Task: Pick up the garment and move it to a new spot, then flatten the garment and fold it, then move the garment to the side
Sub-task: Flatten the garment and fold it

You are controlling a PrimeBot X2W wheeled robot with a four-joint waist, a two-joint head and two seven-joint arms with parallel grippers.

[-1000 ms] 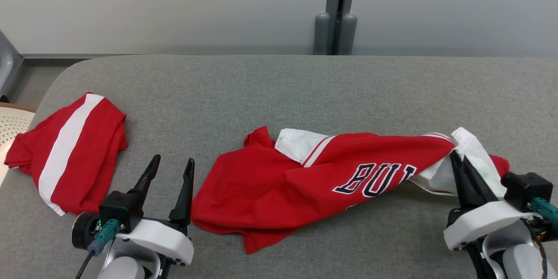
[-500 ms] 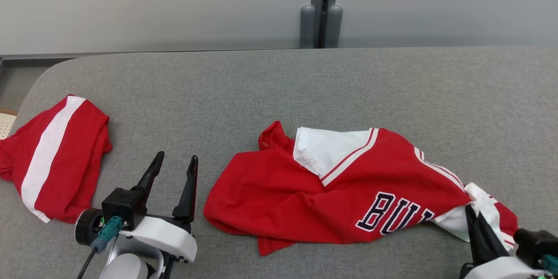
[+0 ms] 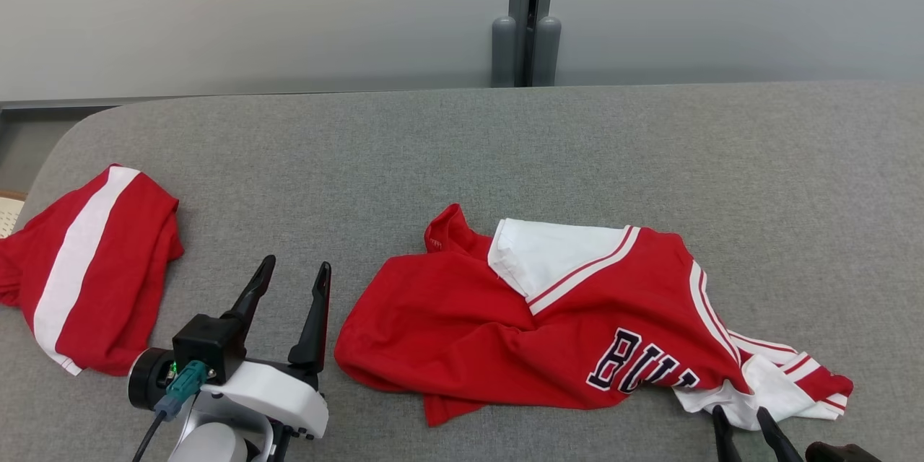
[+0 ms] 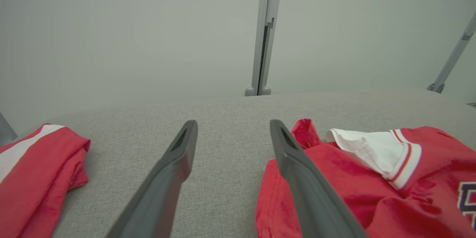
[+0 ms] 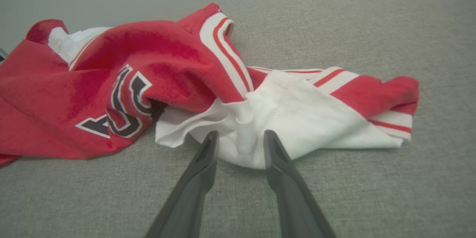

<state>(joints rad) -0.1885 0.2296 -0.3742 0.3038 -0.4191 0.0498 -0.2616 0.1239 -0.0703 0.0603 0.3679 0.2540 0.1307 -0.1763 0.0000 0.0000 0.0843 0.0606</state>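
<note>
Right gripper (image 5: 240,137): jaws parted, white edge of garment (image 5: 167,55) at tips, not pinched, so released. Left gripper (image 3: 297,265) spread wide, empty, just beside garment's left end. Garment crumpled on grey table (image 3: 462,151), centre-right. Relocation looks done; flattening next, which calls for pinching two corners and pulling apart.

Head camera above, wrist cameras low beside garment (image 3: 469,332)

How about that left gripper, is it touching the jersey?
Apart. The head view shows a strip of bare grey table between the left gripper and the jersey.
</note>
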